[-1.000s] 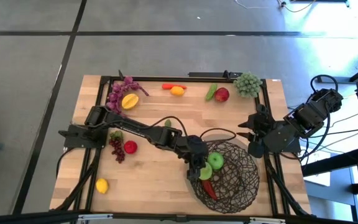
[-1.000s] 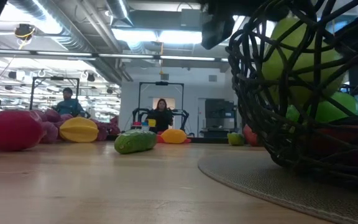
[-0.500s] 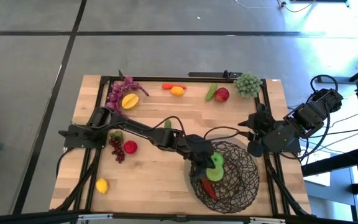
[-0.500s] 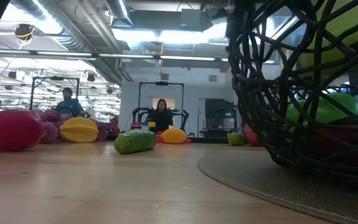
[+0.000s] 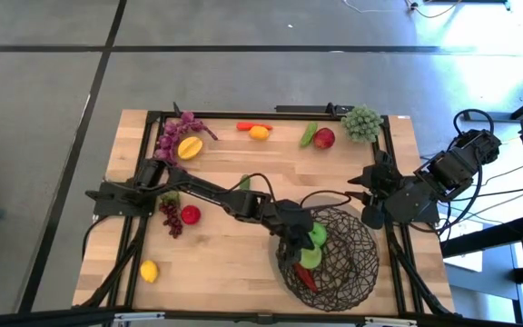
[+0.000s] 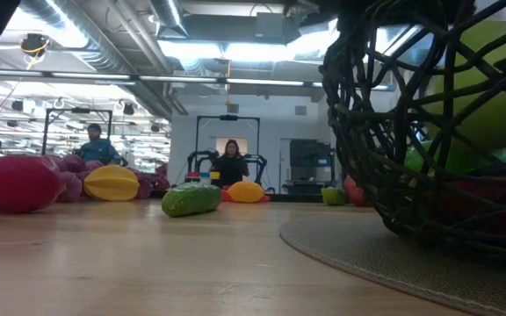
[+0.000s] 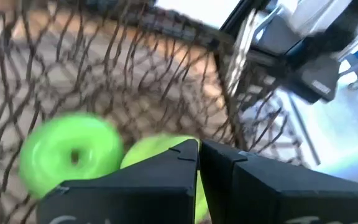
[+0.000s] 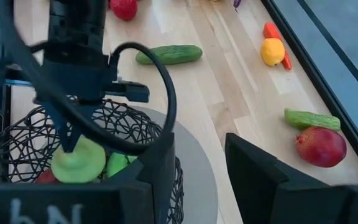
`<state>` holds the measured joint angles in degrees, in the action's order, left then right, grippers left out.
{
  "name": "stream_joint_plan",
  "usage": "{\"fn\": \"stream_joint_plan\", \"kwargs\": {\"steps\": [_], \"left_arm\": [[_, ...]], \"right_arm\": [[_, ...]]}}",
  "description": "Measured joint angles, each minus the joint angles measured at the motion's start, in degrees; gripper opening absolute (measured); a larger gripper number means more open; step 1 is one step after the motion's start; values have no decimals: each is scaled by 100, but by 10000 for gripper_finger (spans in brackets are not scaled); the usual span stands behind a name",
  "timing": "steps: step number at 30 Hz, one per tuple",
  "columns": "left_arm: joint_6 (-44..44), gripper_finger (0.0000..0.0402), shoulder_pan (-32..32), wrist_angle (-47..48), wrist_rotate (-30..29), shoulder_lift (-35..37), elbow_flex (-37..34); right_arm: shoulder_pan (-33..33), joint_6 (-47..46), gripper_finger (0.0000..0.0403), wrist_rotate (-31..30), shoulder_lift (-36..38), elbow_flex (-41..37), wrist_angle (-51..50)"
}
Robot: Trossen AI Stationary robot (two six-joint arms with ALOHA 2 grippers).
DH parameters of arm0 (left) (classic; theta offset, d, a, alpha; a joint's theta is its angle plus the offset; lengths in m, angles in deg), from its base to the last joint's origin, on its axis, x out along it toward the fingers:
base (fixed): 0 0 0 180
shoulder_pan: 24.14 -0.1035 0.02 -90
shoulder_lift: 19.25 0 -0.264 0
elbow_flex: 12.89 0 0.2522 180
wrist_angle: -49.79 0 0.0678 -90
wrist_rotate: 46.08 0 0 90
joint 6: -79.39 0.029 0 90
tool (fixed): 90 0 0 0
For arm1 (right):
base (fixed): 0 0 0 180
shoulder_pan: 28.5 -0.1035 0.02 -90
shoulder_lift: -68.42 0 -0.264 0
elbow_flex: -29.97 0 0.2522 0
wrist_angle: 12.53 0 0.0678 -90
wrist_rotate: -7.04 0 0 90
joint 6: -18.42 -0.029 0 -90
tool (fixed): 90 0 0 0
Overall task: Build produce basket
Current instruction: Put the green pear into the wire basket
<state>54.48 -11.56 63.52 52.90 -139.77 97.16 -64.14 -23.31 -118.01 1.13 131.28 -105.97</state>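
Currently: left gripper [image 5: 303,243], lower centre, pinches green apple [image 5: 316,235] over basket [image 5: 352,272]; probably light, rigid, slick — grip at its top. Right gripper [image 5: 370,195] parted, empty.

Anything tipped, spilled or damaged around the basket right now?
Nothing stands out. The basket sits upright with green apples and a red chili inside; the left gripper, shut, is over it.
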Motion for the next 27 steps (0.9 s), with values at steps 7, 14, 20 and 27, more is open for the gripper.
{"fn": "stream_joint_plan", "kwargs": {"steps": [7,14,20,27], "left_arm": [[23,0,-62,-182,143,-141,-2],[59,0,-122,-58,49,-224,-11],[103,0,-133,182,-256,-224,-11],[104,0,-120,194,-349,-224,-11]], "right_arm": [[-2,-2,136,3,0,0,-3],[-1,23,136,477,0,0,-9],[0,28,136,817,0,0,-11],[0,42,136,817,0,0,-9]]}}
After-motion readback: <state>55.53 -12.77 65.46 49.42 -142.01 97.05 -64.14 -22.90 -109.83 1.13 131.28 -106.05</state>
